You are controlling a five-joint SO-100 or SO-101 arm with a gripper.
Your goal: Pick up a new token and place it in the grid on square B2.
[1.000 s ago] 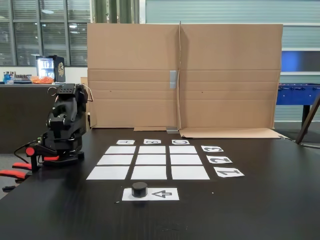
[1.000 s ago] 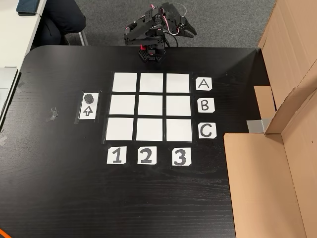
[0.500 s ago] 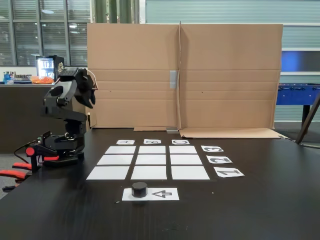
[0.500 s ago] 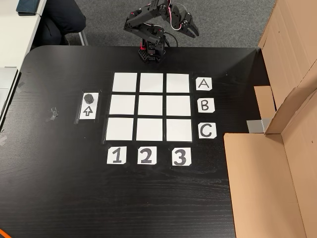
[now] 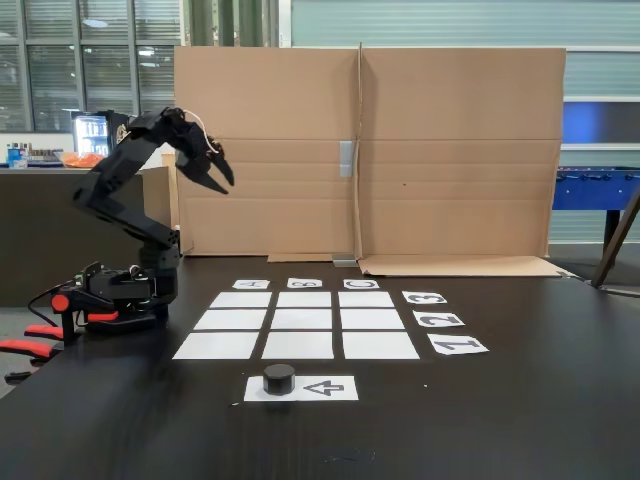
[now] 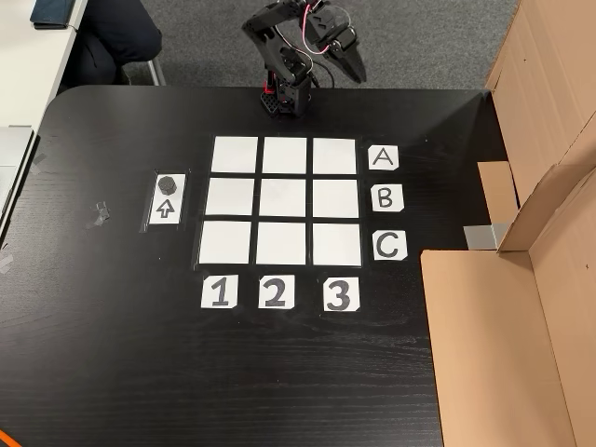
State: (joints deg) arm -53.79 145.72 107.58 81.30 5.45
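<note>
The black token [image 5: 279, 378] [image 6: 168, 183] sits on the white arrow strip [image 5: 325, 388] [image 6: 165, 210], just outside the grid. The grid [image 5: 240, 299] [image 6: 236, 154] of nine white sheets lies mid-table, and its middle sheet, square B2 [image 5: 303, 319] [image 6: 287, 198], is bare. My gripper [image 5: 222, 185] [image 6: 357, 74] hangs high in the air beside the arm's base [image 5: 120, 300] [image 6: 282, 98], far from the token. Its fingers look shut with nothing between them.
Cards A, B, C [image 6: 385, 197] and 1, 2, 3 [image 6: 274, 292] edge the grid. A tall cardboard wall [image 5: 370, 150] [image 6: 521, 307] closes one side of the table. A scrap of tape [image 6: 100, 214] lies on the dark tabletop. A person's dark sleeve [image 6: 112, 37] is beyond the table edge.
The arm has unfolded from its tucked pose: the gripper rose and swung out from the base towards the table. The token has not moved.
</note>
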